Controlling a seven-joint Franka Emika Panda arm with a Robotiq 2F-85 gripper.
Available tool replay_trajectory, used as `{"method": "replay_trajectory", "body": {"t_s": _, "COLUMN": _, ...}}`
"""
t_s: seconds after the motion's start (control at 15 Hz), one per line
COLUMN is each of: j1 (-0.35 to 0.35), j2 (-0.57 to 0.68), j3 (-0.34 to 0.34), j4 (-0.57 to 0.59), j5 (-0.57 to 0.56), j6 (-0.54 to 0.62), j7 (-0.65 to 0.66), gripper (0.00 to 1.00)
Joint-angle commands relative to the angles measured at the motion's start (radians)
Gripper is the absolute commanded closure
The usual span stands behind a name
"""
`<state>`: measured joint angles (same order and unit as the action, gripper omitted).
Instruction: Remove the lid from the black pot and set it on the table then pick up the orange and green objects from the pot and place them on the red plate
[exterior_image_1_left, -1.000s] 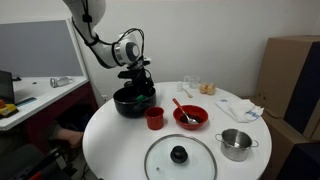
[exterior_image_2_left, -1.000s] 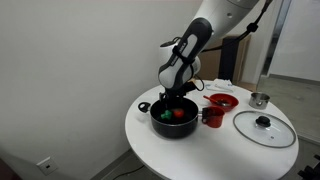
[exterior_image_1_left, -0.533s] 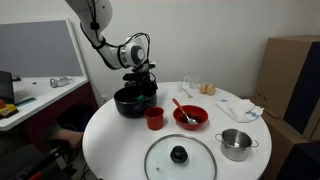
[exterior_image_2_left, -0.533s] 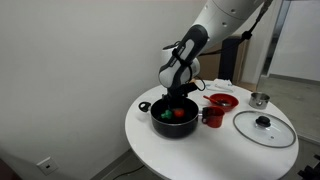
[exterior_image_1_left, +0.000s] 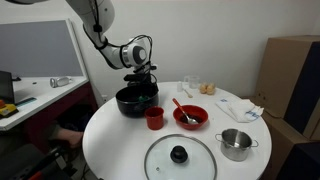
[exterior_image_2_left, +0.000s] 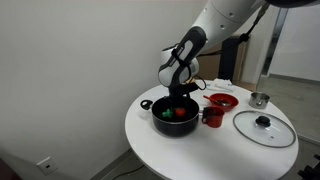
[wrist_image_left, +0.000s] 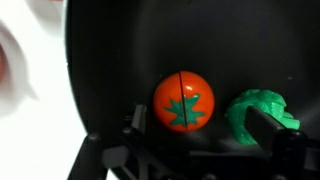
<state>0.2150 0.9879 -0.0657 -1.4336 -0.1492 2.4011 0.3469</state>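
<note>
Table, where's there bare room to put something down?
The widest bare patch is the table edge between the black pot and the lid. A smaller one lies between the red plate and steel pot. It's crowded around the pot, red cup and plate.

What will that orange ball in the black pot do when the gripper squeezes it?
The orange ball looks round and glossy, so it may slip or roll inside the black pot. A seam runs down its middle, so it might split into halves under pressure. Its painted green star suggests a light toy.
</note>
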Motion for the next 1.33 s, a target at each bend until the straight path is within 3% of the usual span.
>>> {"method": "replay_trajectory", "body": {"t_s": 0.0, "j1": 0.004, "j2": 0.051, "j3": -0.009, "j4": 0.069, "j5": 0.014, "j6": -0.062, "j7": -0.011, "gripper": 0.26}}
{"method": "replay_trajectory", "body": {"t_s": 0.07, "j1": 0.004, "j2": 0.055, "j3": -0.01, "j4": 0.076, "j5": 0.012, "j6": -0.071, "j7": -0.01, "gripper": 0.26}}
{"method": "replay_trajectory", "body": {"t_s": 0.13, "j1": 0.006, "j2": 0.057, "j3": -0.013, "j4": 0.083, "j5": 0.008, "j6": -0.08, "j7": -0.008, "gripper": 0.32}}
{"method": "replay_trajectory", "body": {"t_s": 0.2, "j1": 0.011, "j2": 0.06, "j3": -0.022, "j4": 0.089, "j5": -0.001, "j6": -0.084, "j7": -0.005, "gripper": 0.13}}
{"method": "replay_trajectory", "body": {"t_s": 0.4, "j1": 0.017, "j2": 0.077, "j3": -0.035, "j4": 0.102, "j5": -0.013, "j6": -0.107, "j7": 0.002, "gripper": 0.0}}
{"method": "replay_trajectory", "body": {"t_s": 0.73, "j1": 0.024, "j2": 0.107, "j3": -0.051, "j4": 0.134, "j5": -0.024, "j6": -0.15, "j7": 0.013, "gripper": 0.0}}
{"method": "replay_trajectory", "body": {"t_s": 0.8, "j1": 0.027, "j2": 0.111, "j3": -0.056, "j4": 0.141, "j5": -0.026, "j6": -0.16, "j7": 0.02, "gripper": 0.17}}
{"method": "replay_trajectory", "body": {"t_s": 0.87, "j1": 0.028, "j2": 0.114, "j3": -0.057, "j4": 0.149, "j5": -0.027, "j6": -0.169, "j7": 0.023, "gripper": 0.26}}
{"method": "replay_trajectory", "body": {"t_s": 1.27, "j1": 0.036, "j2": 0.109, "j3": -0.062, "j4": 0.165, "j5": -0.039, "j6": -0.18, "j7": 0.022, "gripper": 0.71}}
